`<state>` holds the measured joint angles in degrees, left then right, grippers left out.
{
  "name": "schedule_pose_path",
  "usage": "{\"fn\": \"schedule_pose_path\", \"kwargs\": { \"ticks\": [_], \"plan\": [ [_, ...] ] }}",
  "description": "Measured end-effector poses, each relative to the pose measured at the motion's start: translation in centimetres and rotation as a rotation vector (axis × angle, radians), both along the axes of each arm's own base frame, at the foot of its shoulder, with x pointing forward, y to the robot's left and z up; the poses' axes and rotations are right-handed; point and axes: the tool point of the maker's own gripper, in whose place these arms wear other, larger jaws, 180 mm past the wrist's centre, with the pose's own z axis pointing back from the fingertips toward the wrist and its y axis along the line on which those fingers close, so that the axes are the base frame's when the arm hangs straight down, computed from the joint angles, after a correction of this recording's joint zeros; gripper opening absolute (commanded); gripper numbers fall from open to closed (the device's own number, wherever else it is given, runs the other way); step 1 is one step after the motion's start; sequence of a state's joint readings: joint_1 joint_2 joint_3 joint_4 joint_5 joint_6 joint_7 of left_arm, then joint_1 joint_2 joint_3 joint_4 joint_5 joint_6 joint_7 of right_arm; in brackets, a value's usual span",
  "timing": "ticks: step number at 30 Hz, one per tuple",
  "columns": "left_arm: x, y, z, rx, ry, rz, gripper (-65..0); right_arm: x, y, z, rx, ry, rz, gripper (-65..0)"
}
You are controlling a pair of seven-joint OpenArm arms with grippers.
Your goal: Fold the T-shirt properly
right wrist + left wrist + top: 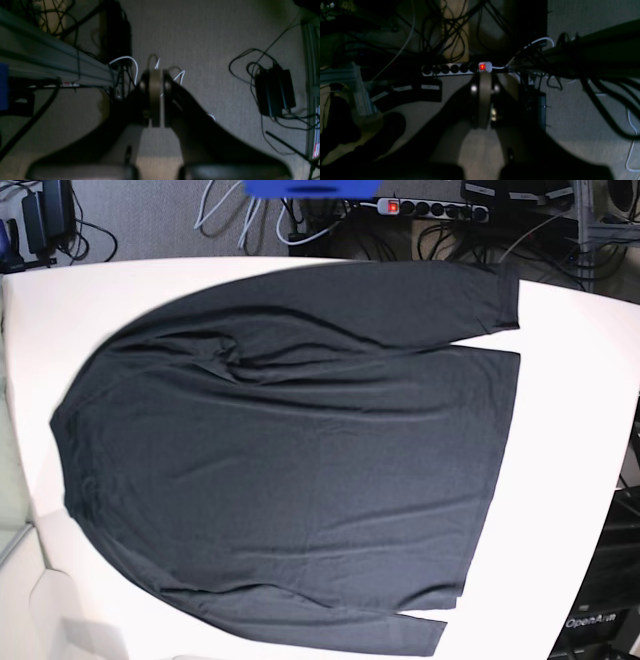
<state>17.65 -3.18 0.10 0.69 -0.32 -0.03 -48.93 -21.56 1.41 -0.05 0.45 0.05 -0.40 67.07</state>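
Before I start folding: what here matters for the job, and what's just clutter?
For the job:
- T-shirt, spread flat on the table
- left gripper, shut
- right gripper, shut

Clutter:
- power strip
- power adapters
- loose cables

Black claw (155,120); tan pads (155,97)

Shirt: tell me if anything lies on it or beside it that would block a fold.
Nothing visible does. The shirt lies spread flat on the white table with nothing on top of it, and the bare table around it holds no other objects. Neither hand appears in the base view; both wrist cameras show floor and cables.
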Motion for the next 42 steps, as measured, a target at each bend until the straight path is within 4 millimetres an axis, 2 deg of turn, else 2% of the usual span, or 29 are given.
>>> {"fn": "schedule_pose_path", "kwargs": {
  "ticks": [2,7,10,15,18,21,23,26,31,33,36,42],
  "plan": [
    [-0.6,-0.1,0.1,-0.004,0.002,0.000,-65.0,-0.2,0.0,0.5,-0.001,-0.026,0.002,-65.0],
    [-0.8,-0.2,2.2,-0.010,-0.125,-0.007,-65.0,-1.8,0.0,1.8,-0.003,-0.054,0.005,-65.0],
    [-1.9,-0.2,2.4,-0.010,-0.115,-0.008,-65.0,-2.3,0.0,2.1,-0.004,-0.057,0.006,-65.0],
    [-1.8,-0.2,2.5,-0.010,-0.119,-0.008,-65.0,-2.3,0.0,2.7,-0.004,-0.090,0.009,-65.0],
    [-2.5,-0.3,2.8,-0.012,-0.120,-0.008,-65.0,-3.4,0.1,3.0,-0.002,-0.072,0.010,-65.0],
    [-2.4,-0.4,4.2,-0.017,-0.200,-0.013,-65.0,-4.2,0.1,3.1,-0.001,-0.060,0.009,-65.0],
    [-2.7,-0.5,5.3,-0.020,-0.256,-0.016,-65.0,-4.3,0.1,3.2,-0.001,-0.057,0.009,-65.0],
    [-4.1,-0.4,5.7,-0.020,-0.243,-0.017,-65.0,-4.3,0.1,3.2,-0.001,-0.057,0.009,-65.0],
    [-3.4,1.1,6.0,0.008,-0.270,-0.031,-65.0,-4.3,-0.4,3.2,-0.008,-0.056,0.015,-65.0],
    [-3.6,1.2,6.1,0.009,-0.266,-0.032,-65.0,-4.3,-0.9,3.2,-0.018,-0.057,0.019,-65.0],
    [-4.0,1.2,6.1,0.007,-0.259,-0.036,-65.0,-4.3,-0.7,3.3,-0.014,-0.062,0.018,-65.0],
    [-5.5,2.3,6.5,0.024,-0.234,-0.047,-65.0,-4.0,-1.4,5.6,-0.029,-0.160,0.036,-65.0]
  ]
}}
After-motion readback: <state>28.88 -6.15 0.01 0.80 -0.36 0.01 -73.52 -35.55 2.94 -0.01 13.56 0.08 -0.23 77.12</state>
